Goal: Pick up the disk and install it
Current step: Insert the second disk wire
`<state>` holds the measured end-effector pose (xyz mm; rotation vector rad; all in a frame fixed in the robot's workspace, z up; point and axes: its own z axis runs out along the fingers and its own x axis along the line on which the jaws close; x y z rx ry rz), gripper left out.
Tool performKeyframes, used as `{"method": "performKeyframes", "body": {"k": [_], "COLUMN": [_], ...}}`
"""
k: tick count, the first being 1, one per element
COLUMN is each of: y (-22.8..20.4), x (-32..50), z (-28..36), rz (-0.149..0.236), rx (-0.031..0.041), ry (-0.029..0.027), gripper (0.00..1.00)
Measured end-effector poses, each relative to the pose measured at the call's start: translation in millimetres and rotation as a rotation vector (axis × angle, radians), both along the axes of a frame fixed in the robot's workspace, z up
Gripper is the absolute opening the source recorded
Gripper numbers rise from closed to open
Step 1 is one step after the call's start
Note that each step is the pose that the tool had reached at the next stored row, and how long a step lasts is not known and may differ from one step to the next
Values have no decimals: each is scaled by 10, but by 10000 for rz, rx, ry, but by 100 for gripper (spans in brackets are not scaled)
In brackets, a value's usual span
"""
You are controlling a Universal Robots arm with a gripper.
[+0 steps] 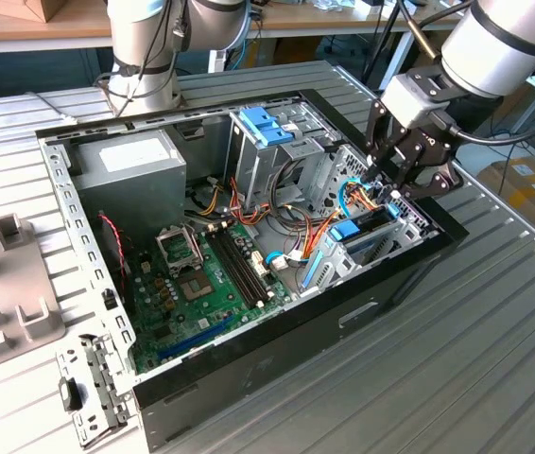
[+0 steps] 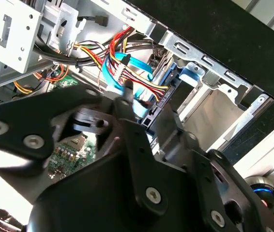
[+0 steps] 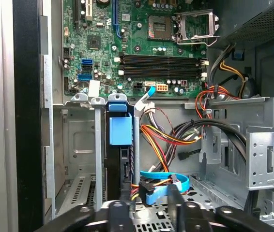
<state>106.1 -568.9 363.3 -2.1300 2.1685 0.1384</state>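
Motherboard (image 1: 201, 274) lies in the open computer case (image 1: 409, 270), left of the drive bays in the exterior view. Right of it, the disk (image 1: 360, 236) stands on edge in a bay slot, blue end piece up; the first wrist view shows it (image 3: 119, 145) seated between metal rails. Gripper (image 1: 390, 184) hangs just above the cables (image 1: 367, 199) beside the disk; jaws are partly open, and nothing is visibly held.
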Motion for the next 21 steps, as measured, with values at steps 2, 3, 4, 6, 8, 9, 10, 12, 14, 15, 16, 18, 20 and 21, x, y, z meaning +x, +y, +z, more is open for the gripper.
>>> {"method": "performKeyframes", "body": {"k": [2, 3, 4, 6, 8, 9, 10, 12, 14, 15, 16, 18, 20, 21], "y": [0, 0, 0, 0, 0, 0, 0, 0, 0, 0, 0, 0, 0, 0], "x": [0, 0, 0, 0, 0, 0, 0, 0, 0, 0, 0, 0, 0, 0], "z": [0, 0, -1, -1, -2, -2, -2, -3, -4, -4, -4, -4, -5, -5], "rz": [0, 0, 0, 0, 0, 0, 0, 0, 0, 0, 0, 0, 0, 0], "rx": [0, 0, 0, -1, 0, 0, 0, 0, -1, -1, 0, 0, 0, 0], "ry": [0, 0, 0, 0, 0, 0, 0, 0, 0, 0, 0, 0, 0, 0], "gripper": [34, 28, 22, 16, 16, 16, 16, 16, 16, 16, 16, 16, 16, 16]}}
